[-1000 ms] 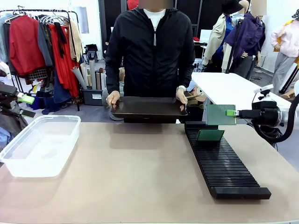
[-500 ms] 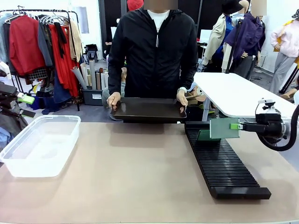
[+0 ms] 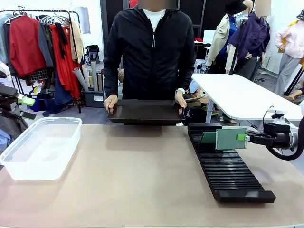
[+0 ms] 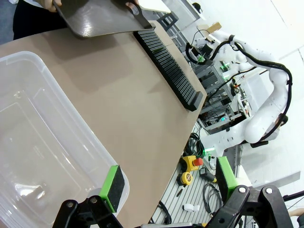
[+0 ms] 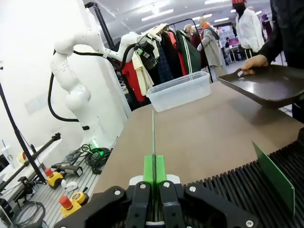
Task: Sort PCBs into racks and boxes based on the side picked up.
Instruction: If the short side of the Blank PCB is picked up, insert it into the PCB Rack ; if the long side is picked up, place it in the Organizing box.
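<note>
Table [image 3: 142,180]: tan | clothes rail [image 3: 42,42] behind | left jaws apart, empty | right jaws clamp PCB [image 3: 231,139]

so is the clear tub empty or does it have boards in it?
Empty. The clear tub shows only its bare floor in the front and left wrist views, with no green boards inside.

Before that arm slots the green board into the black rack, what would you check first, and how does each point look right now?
1. Right fingers clamped on the held board: ok.
2. Board upright, edge-on between the fingers: ok.
3. Board lined up with a free slot in the rack: cannot tell.
4. Clear of the board already standing in the rack: cannot tell; they overlap in the front view.
5. Person's hands away, holding the tray: ok.
6. Left fingers open over the clear tub: ok.
</note>
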### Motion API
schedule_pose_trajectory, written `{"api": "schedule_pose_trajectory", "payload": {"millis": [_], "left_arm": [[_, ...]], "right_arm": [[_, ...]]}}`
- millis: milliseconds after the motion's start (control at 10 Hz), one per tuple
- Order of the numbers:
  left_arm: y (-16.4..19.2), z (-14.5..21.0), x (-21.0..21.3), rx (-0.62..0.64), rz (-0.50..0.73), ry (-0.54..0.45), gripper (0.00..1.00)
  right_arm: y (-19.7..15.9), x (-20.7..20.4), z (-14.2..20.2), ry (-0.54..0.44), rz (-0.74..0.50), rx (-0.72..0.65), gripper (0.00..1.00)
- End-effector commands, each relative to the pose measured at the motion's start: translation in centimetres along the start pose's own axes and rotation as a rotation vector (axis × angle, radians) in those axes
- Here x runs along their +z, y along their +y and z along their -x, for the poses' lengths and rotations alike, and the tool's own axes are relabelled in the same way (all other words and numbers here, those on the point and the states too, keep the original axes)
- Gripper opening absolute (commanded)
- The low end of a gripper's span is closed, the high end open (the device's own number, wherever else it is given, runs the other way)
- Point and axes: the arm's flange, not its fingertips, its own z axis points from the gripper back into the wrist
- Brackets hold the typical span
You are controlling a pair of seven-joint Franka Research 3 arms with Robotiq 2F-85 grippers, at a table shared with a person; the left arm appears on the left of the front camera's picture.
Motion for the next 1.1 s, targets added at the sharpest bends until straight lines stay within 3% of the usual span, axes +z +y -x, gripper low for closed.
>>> {"api": "schedule_pose_trajectory", "payload": {"millis": [0, 500, 1000], "left_arm": [[-0.3, 0.0, 0.0, 0.008, 0.006, -0.002, 1.0], [-0.3, 0.0, 0.0, 0.008, 0.006, -0.002, 1.0], [-0.3, 0.0, 0.0, 0.008, 0.006, -0.002, 1.0]], "right_arm": [[1.0, -0.2, 1.0, 0.005, -0.012, 0.083, 0.0], [1.0, -0.4, 2.8, 0.008, -0.074, 0.232, 0.0], [-0.3, -0.5, 3.6, 0.027, -0.05, 0.317, 0.0]]}}
